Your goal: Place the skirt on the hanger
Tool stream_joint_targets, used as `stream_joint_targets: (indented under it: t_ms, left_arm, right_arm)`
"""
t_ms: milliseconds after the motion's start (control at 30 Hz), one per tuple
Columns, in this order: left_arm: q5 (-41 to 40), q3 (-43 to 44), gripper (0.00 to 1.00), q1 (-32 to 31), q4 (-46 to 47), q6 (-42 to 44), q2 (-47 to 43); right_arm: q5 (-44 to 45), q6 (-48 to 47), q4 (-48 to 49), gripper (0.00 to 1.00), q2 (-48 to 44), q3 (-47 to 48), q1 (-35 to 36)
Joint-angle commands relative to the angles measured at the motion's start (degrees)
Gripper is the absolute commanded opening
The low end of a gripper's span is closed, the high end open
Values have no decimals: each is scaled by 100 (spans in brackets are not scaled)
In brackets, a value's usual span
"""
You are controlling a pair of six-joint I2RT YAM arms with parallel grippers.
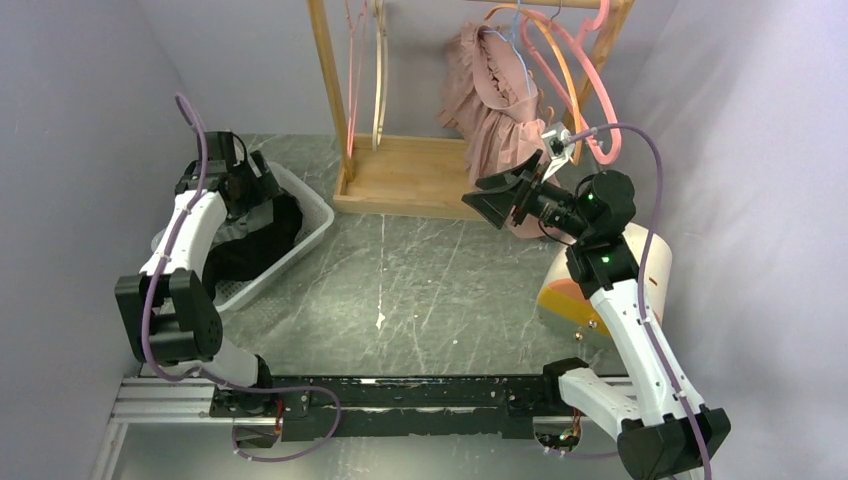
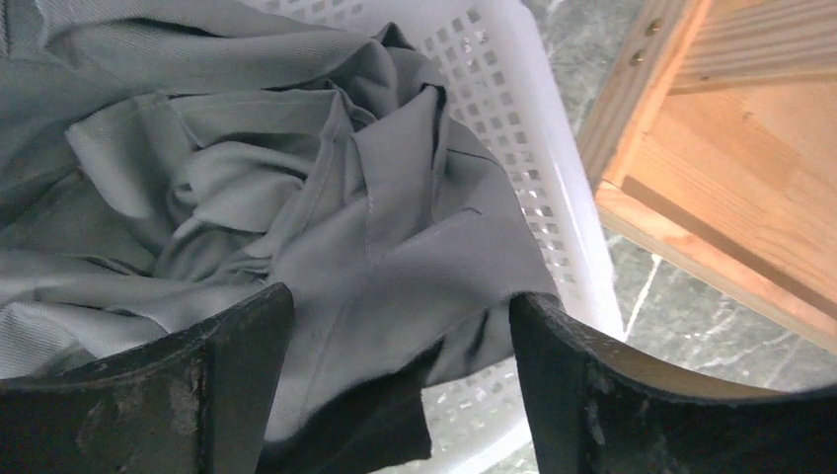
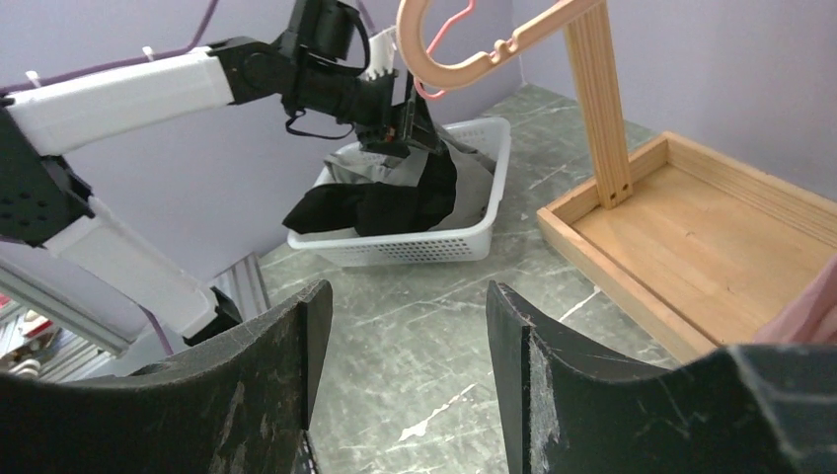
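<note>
Overhead, my left gripper [image 1: 250, 192] hovers over the crumpled dark cloth skirt [image 1: 265, 240] in the white perforated plastic basket [image 1: 318, 213]; left wrist: jaws wide, holding nothing; right wrist: right gripper [image 3: 405, 326] parted, empty; pickup step, I judge; next, descend and pinch a fold.

walls [image 1: 80, 100] are seen in pale lilac | worktop [image 1: 420, 290] is finished in grey veined marble | wooden rack [image 1: 410, 175] is set at the back

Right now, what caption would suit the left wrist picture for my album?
The open left gripper hangs over a crumpled garment in a white basket, beside the wooden rack base.
</note>
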Motion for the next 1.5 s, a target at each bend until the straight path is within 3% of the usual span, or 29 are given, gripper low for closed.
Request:
stream_joint_targets:
  t_ms: [0,200,267,467,733,933,1167,1267,1467]
  left_arm:
    - [-405,415,73,35,-245,405,215]
    - [-718,810,17,44,-355,625,382]
    - [-910,1137,7,44,-346,785,330]
    - [-1523,2180,7,39,76,1492,-143]
    - [-1482,1640,7,37,2006,2363,-1476]
    - [-1506,2199,7,35,2676,2602,-1552]
    - [-516,3271,7,40,2418,2056,-1648]
    - [-7,3512,7,34,1972,1617,-1838]
    - [1050,4064,7,37,573,1221,-2102]
  right_arm:
    - [60,238,453,62,-213,-46,-4]
    - [406,182,317,61,-369,-77,-3]
    - [424,209,381,62,-401,-94,-3]
    - [571,296,514,61,-446,-208,-5]
    - [680,396,602,62,-461,-331,-1]
    - [675,426,574,62,-416,-354,-7]
    - [685,705,727,62,-413,-419,2]
    - [689,807,735,62,-389,-433,-3]
    - [1547,752,307,60,-489,-395,1]
